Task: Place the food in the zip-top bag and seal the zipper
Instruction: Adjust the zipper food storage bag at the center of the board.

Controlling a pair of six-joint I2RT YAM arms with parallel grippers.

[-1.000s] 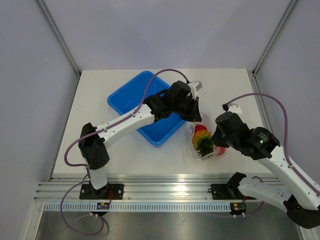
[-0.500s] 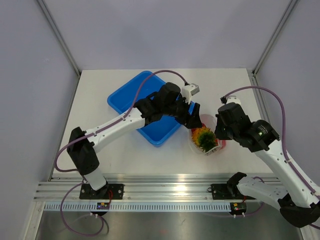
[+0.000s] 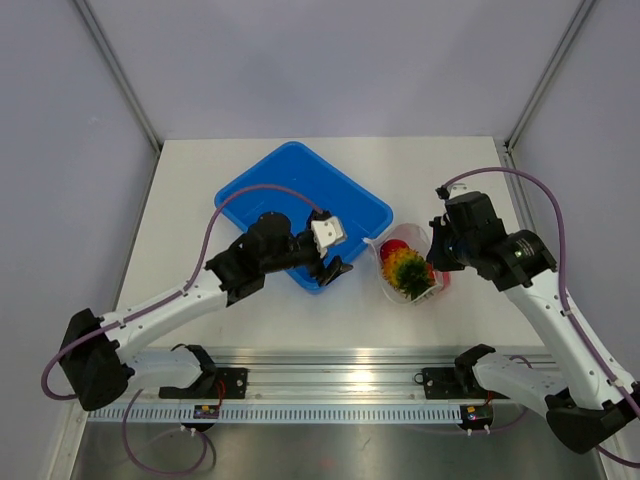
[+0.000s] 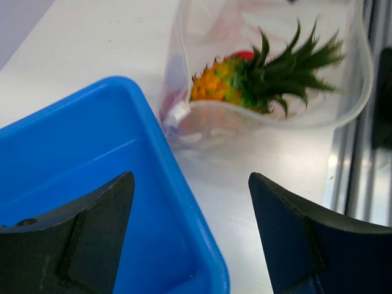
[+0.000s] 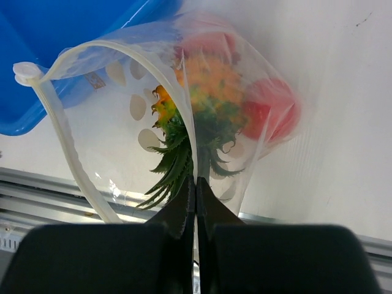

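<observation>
- The pineapple (image 5: 199,92) and both red fruits (image 5: 277,109) sit inside the zip-top bag (image 3: 388,288). It lies on the desk (image 3: 200,200) just beside the blue tray (image 3: 300,185). Loading looks done, so sealing is the step in hand.
- The right gripper (image 5: 196,191) pinches one wall of the bag's mouth, its fingers pressed together on the plastic.
- The left gripper (image 4: 190,202) hangs over the tray's corner, fingers (image 4: 98,233) spread and holding nothing.
- The zipper (image 5: 64,144) gapes open. Next, the left fingers probably need to catch the strip's free end and press along it.
</observation>
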